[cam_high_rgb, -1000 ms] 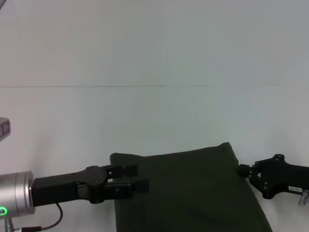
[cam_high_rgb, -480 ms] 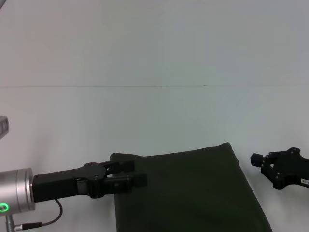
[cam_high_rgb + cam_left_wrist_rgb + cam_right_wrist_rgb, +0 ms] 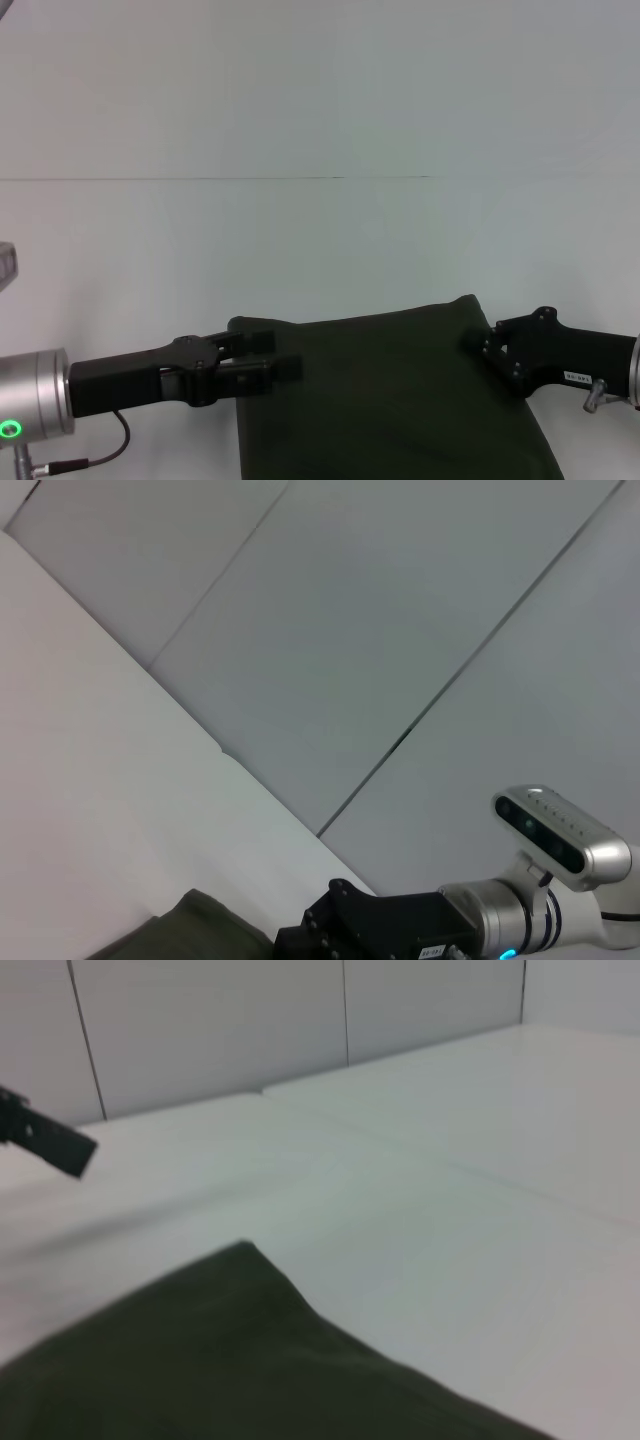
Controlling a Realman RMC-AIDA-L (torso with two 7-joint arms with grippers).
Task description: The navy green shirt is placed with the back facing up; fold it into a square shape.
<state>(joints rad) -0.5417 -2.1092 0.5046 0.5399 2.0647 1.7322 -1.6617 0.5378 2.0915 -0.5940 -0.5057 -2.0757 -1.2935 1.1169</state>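
The navy green shirt lies folded into a dark block at the near middle of the white table, plain side up. My left gripper reaches in level from the left, its two fingers apart over the shirt's left edge, nothing seen between them. My right gripper comes in from the right and overlaps the shirt's far right corner. In the right wrist view the shirt shows one corner, with a left gripper fingertip farther off. In the left wrist view the shirt lies beside the right arm's gripper.
A thin seam crosses the white table far behind the shirt. The left arm's silver wrist with a green light and a cable sit at the near left. Panelled walls stand beyond the table.
My right gripper drew back to the right off the shirt, then came in again onto its far right corner. My left gripper slid slightly back to the left, fingers still wide apart.
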